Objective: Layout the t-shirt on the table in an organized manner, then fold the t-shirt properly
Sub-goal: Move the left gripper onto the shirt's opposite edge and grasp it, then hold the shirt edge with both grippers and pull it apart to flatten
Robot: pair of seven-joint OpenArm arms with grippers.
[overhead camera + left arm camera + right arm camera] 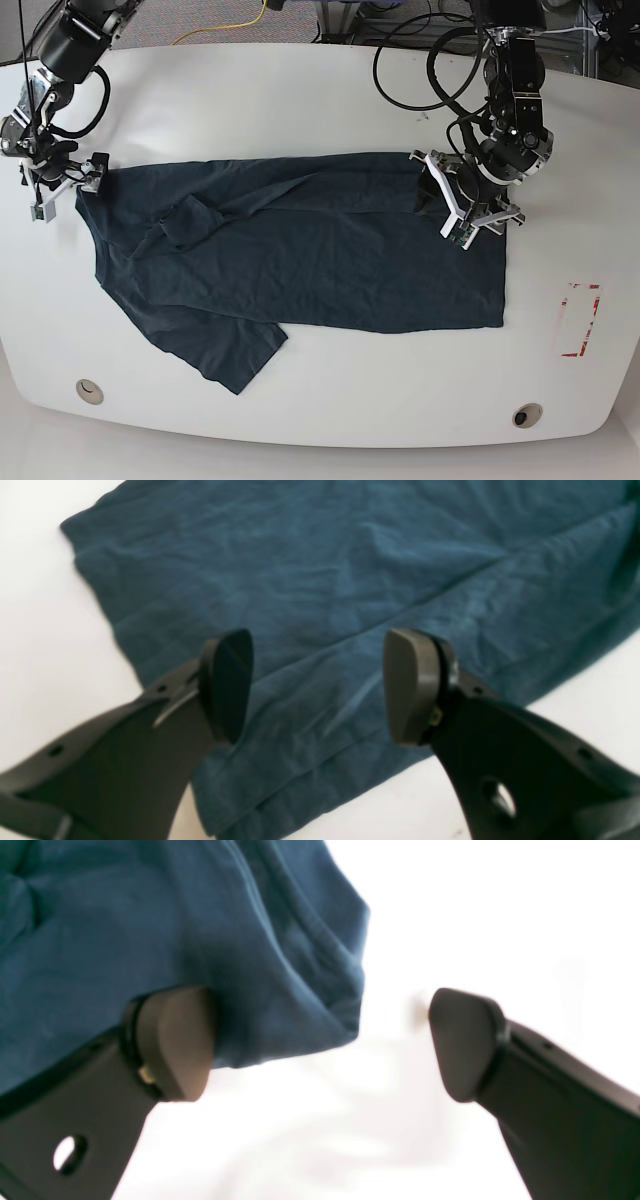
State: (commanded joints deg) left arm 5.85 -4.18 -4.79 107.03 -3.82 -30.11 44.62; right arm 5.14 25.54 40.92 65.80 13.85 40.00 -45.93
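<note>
- Base view: Navy t-shirt (pixel 330 265) lies across white table (pixel 330 390), one sleeve pointing near-left; far edge doubled over, prob. mid-fold.
- L wrist: L gripper (pixel 318 687) spread, empty, over layered cloth.
- R wrist: R gripper (pixel 320 1045) spread w/ corner between fingers, likely for pinching.

A dark navy t-shirt (pixel 330 265) spreads across the middle of the frame on a white table (pixel 400 385), with folds and wrinkles at its upper left and one part angling down to a point at lower left of centre. The left gripper (pixel 460 225) hangs over its upper right part; the right gripper (pixel 68 190) is at its upper left corner. A red tape mark (pixel 578 354) lies at right, one grommet hole (pixel 89 391) at lower left and another (pixel 527 415) at lower right. A yellow cable (pixel 222 26) curves along the top edge.
</note>
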